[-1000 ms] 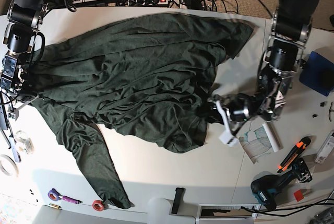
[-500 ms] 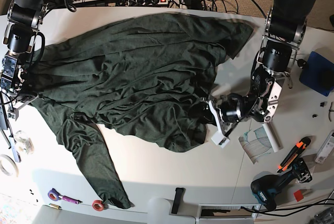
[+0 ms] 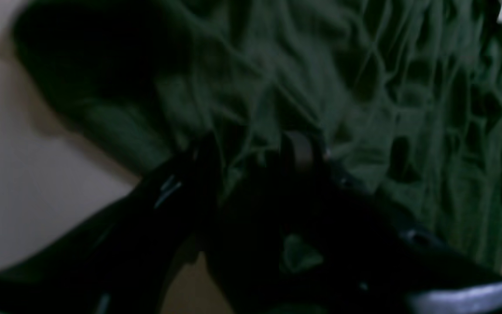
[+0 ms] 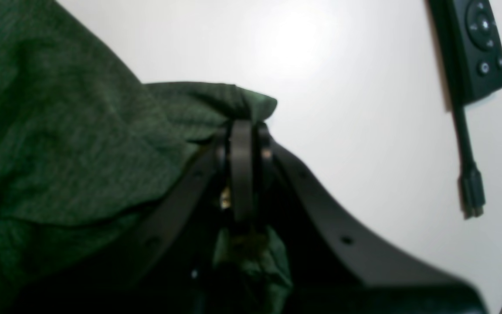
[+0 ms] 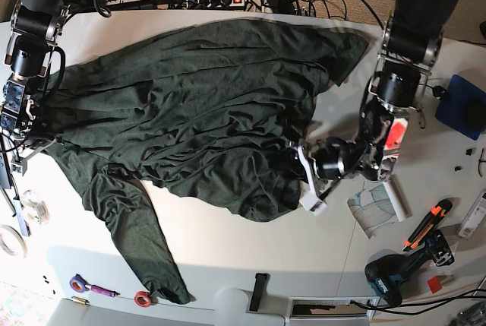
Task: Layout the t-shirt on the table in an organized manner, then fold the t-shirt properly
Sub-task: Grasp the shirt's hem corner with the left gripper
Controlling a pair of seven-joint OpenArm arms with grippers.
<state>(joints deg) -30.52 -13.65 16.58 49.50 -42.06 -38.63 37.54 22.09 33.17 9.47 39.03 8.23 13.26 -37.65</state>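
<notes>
A dark green long-sleeved shirt [image 5: 205, 106] lies crumpled across the white table, one sleeve trailing toward the front left. My left gripper [image 5: 298, 160] sits low at the shirt's right edge. In the blurred left wrist view its fingers [image 3: 299, 152] stand apart, the left gripper [image 3: 251, 165] open with wrinkled shirt cloth [image 3: 364, 87] between and beyond them. My right gripper [image 5: 30, 144] is at the shirt's far left edge. The right wrist view shows the right gripper [image 4: 242, 131] shut on a bunched fold of the shirt [image 4: 59, 131].
A black remote [image 4: 473, 43] with a cable lies on the table near the front [image 5: 258, 292]. Tape rolls [image 5: 11, 238] sit at the left edge. At the right are a paper sheet [image 5: 372, 208], an orange cutter [image 5: 429, 223], a drill [image 5: 395, 276] and a blue item [image 5: 463, 106].
My left arm has shifted slightly left, its gripper staying at the shirt's right edge. The right arm and the shirt's left side have not moved.
</notes>
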